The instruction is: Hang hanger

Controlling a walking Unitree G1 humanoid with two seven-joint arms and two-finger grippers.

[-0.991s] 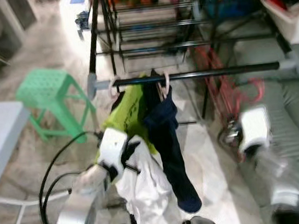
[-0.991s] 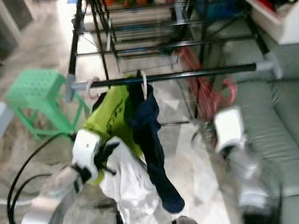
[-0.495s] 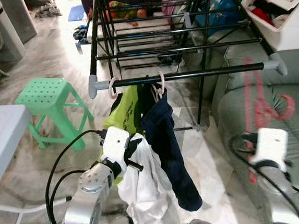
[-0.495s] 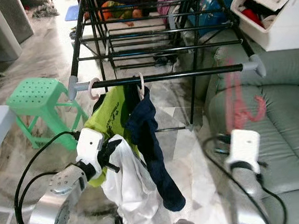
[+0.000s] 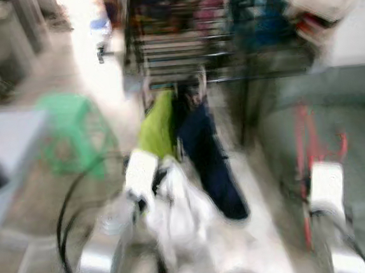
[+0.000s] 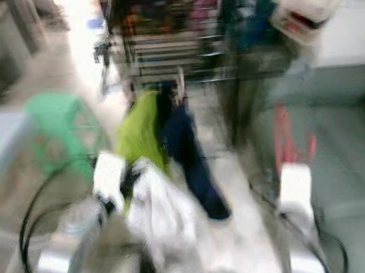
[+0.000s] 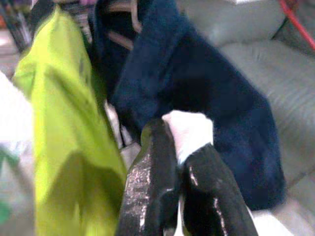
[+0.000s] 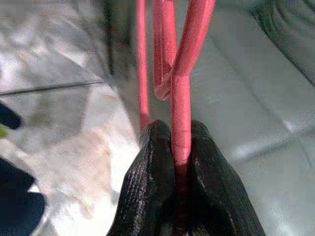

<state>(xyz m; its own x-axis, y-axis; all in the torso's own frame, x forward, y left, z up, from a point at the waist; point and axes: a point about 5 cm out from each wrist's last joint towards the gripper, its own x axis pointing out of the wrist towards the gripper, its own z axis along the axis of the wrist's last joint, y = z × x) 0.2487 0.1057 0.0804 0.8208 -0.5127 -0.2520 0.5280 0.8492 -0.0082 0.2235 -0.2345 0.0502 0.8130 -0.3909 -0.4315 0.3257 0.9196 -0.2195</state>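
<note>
Hanger, red, pinched in right hand; no legible writing.

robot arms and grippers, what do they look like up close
Both arms are silver metal, each ending in a white boxy wrist block. A loose black cable loops beside the left arm, and a thinner black cable runs by the right arm. The left gripper and right gripper each have two long black fingers with a rough, grainy surface. No markings are legible in the blur.

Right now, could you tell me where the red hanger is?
The red hanger is clamped in the right gripper on the robot's right, held over the grey sofa, right of the drying rack.
</note>
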